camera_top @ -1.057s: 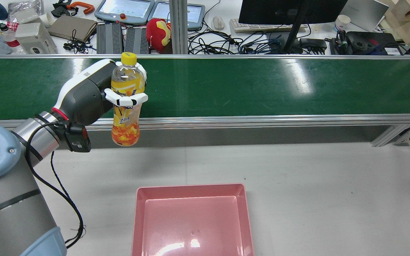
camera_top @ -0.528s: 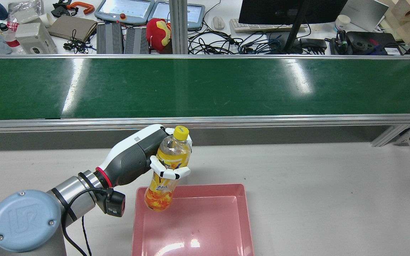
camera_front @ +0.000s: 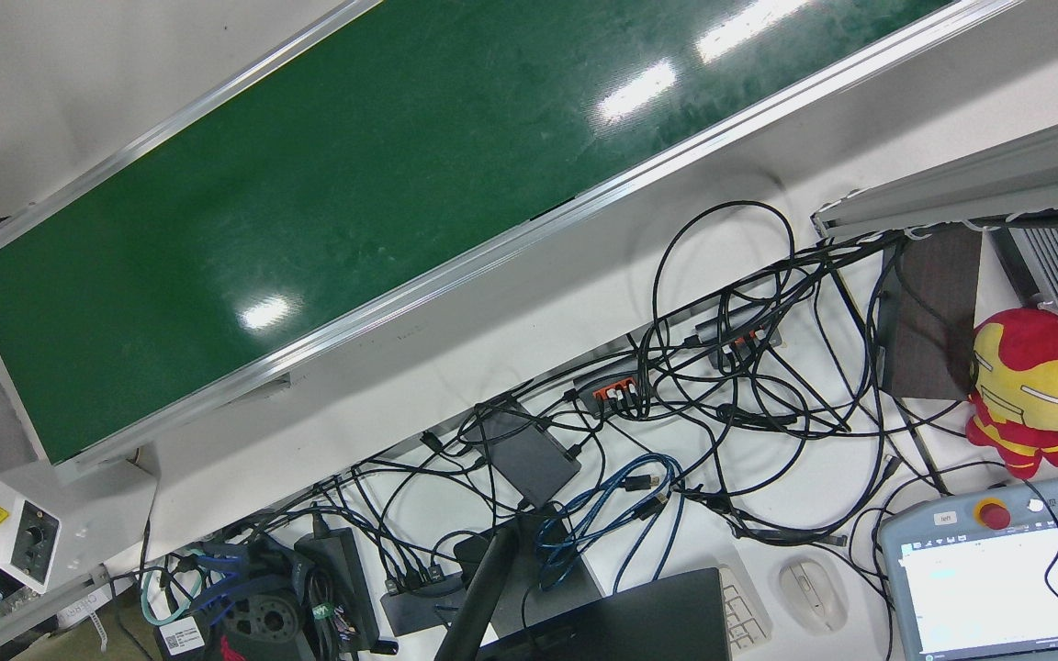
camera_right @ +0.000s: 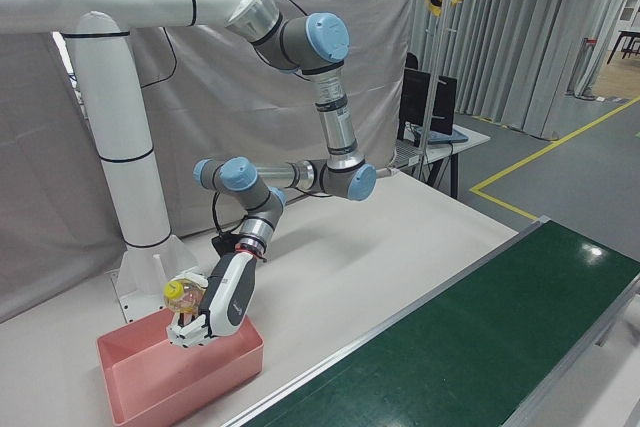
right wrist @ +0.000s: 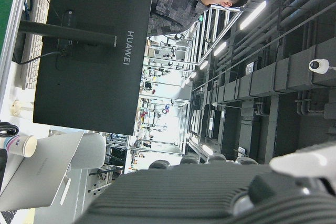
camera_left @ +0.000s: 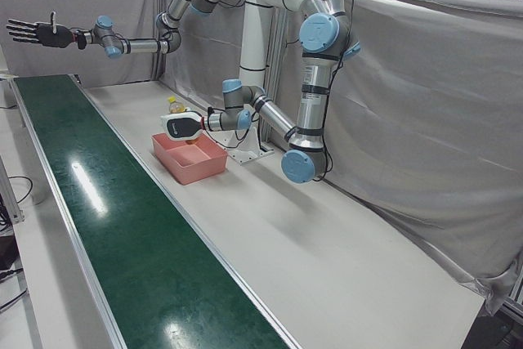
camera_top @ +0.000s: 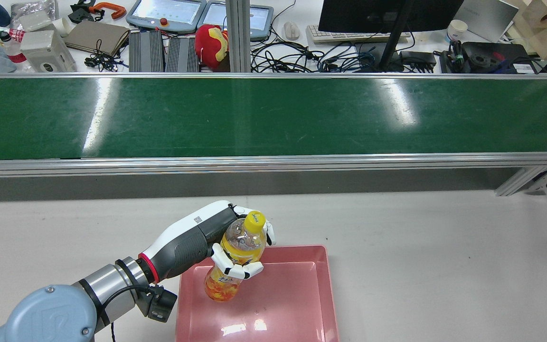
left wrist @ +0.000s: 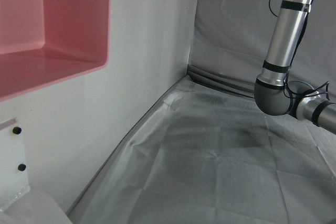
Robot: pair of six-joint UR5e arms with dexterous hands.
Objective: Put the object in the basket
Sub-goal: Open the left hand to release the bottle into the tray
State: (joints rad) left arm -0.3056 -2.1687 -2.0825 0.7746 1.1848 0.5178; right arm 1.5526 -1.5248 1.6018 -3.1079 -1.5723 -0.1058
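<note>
My left hand [camera_top: 197, 240] is shut on a clear bottle of orange drink with a yellow cap [camera_top: 238, 259]. The bottle tilts, its base down inside the left part of the pink basket [camera_top: 292, 304]; I cannot tell whether it touches the floor. The right-front view shows the hand [camera_right: 228, 299], bottle [camera_right: 180, 293] and basket [camera_right: 150, 387] the same way. The left-front view shows the hand [camera_left: 181, 127] over the basket [camera_left: 196, 165]. My right hand [camera_left: 33, 33] is open, fingers spread, held high beyond the belt's far end. The left hand view shows the basket's wall [left wrist: 52, 30].
The green conveyor belt [camera_top: 302, 114] runs across beyond the basket and carries nothing. Behind it lies a desk with cables, a monitor [camera_top: 387, 14], teach pendants and a red plush toy [camera_top: 212, 45]. The grey table [camera_top: 444, 266] surrounds the basket.
My left hand has carried the bottle from above the belt's left part down and back to the basket, then lowered it further into the basket's left side.
</note>
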